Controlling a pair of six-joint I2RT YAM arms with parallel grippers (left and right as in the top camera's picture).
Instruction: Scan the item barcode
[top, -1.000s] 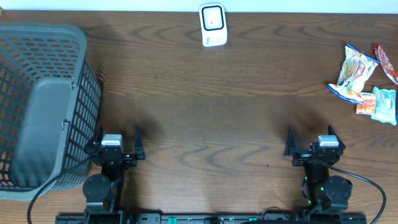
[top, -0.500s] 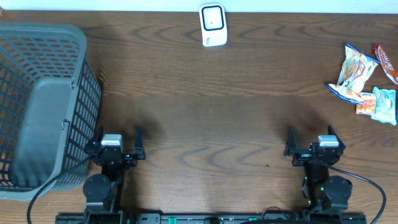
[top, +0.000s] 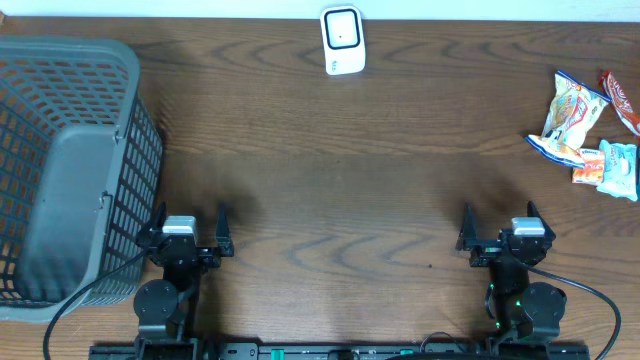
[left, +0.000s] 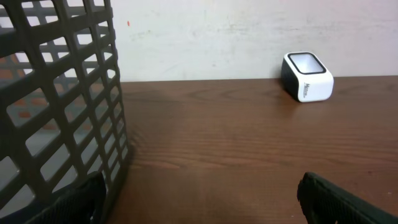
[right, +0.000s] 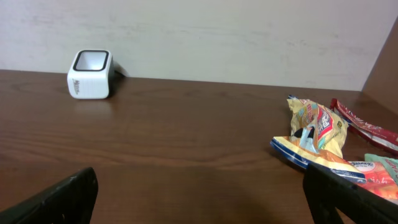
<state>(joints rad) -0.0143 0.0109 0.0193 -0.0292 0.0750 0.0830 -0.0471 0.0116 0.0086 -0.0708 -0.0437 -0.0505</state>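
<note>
A: How are the two tools set?

B: The left gripper (top: 190, 222) is held with its jaws spread wide, and nothing is gripped between them. The right gripper (top: 499, 222) is spread just as wide and is likewise empty. Both are placed low at the near edge of the dark brown wood-grain table (top: 350, 180), well apart from each other.

A: Where is the white box-shaped barcode scanner with the dark window (top: 342, 40) found?

B: It is stood at the far edge of the table, close to the pale wall. It is roughly midway between the two arms and well apart from both.

A: And the goods to be scanned?

B: They are laid in a cluster at the far right of the table. A crinkled yellow-and-orange foil packet with blue ends (top: 568, 110) is placed nearest the middle. A red wrapper (top: 620, 105) is laid just beside it, towards the table's right edge. A small orange sachet (top: 588, 165) and a pale blue-green packet (top: 620, 165) are set on its near side. None of them is touched by either gripper.

A: What is seen on the left?

B: A grey plastic lattice basket (top: 140, 130) is stood there, just beside the left gripper. Its solid grey floor is seen through the open top.
</note>
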